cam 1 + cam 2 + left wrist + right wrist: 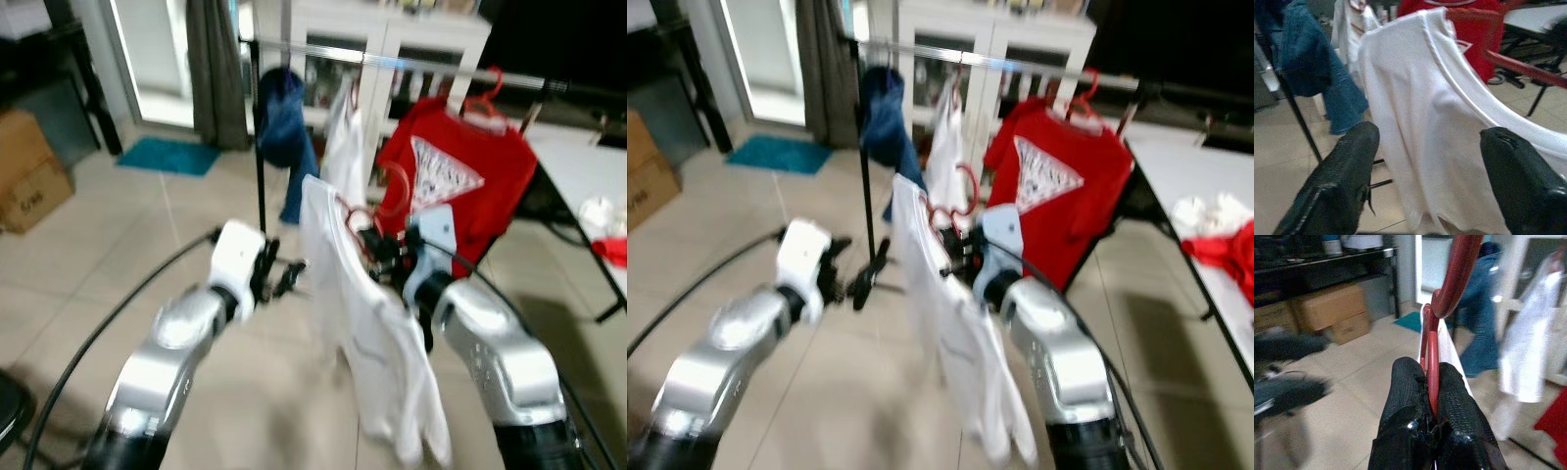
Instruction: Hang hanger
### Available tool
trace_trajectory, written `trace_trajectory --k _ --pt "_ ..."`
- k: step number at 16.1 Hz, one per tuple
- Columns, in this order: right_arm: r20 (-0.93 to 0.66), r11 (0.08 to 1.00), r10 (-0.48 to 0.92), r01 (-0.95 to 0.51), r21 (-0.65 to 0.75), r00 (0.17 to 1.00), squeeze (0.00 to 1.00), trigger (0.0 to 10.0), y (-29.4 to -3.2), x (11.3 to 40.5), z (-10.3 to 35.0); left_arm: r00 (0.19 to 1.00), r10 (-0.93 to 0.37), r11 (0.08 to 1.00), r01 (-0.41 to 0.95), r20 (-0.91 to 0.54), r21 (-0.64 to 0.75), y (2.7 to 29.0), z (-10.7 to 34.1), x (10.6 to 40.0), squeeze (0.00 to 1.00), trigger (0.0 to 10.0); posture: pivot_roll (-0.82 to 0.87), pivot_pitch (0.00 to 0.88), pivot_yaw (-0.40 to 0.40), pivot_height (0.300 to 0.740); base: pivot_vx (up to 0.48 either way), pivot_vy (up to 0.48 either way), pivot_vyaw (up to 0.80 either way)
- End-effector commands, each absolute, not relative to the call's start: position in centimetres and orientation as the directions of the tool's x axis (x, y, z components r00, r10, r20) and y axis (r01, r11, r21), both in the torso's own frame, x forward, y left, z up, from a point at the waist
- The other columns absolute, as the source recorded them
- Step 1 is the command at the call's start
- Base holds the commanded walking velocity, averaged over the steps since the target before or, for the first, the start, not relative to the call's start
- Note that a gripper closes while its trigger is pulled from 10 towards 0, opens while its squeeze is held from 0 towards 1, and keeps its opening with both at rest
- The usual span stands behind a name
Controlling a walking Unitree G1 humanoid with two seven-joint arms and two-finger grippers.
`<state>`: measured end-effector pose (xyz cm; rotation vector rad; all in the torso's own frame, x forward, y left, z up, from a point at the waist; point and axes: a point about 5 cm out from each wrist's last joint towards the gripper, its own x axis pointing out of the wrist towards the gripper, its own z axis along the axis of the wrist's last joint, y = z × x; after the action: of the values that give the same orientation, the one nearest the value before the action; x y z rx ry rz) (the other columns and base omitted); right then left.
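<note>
My right gripper point(1431, 382) is shut on a red hanger point(1434, 355) whose hook point(395, 189) curves up in front of me. A white shirt point(367, 323) hangs from that hanger, draped down between my arms. My left gripper point(290, 276) is open just left of the shirt, its fingers point(1347, 171) spread before the white cloth point(1420, 127). Beyond stands a clothes rack with a silver rail point(421, 67). On the rail hang a red shirt point(451, 176) on a red hanger, a white garment point(343, 147) and a blue garment point(282, 122).
A white table point(1200, 186) with red and white cloth point(1225, 235) stands at the right. Cardboard boxes point(29, 171) sit at the left, a teal mat point(168, 155) lies by the doorway, and a white cabinet point(392, 49) stands behind the rack. Tiled floor spreads below.
</note>
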<state>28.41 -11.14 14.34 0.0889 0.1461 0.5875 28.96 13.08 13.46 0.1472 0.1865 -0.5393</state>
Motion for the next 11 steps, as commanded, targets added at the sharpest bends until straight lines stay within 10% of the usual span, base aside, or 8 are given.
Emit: trace_trajectory --k 1,11 --pt "-0.048 0.781 0.621 -0.612 0.121 0.783 0.00 0.0 -10.6 28.3 15.9 0.855 -0.475 0.858 0.502 -0.207 0.108 13.2 13.9 29.7 0.00 10.0 -0.04 0.000 -0.052 0.740 0.000 0.000 0.00" --pt "0.020 0.686 0.720 -0.715 0.137 0.694 0.00 0.0 -10.0 27.9 17.0 0.801 -0.578 0.789 0.597 -0.156 0.143 11.3 15.2 31.8 0.00 10.0 -0.04 0.000 -0.062 0.740 0.000 0.000 0.00"
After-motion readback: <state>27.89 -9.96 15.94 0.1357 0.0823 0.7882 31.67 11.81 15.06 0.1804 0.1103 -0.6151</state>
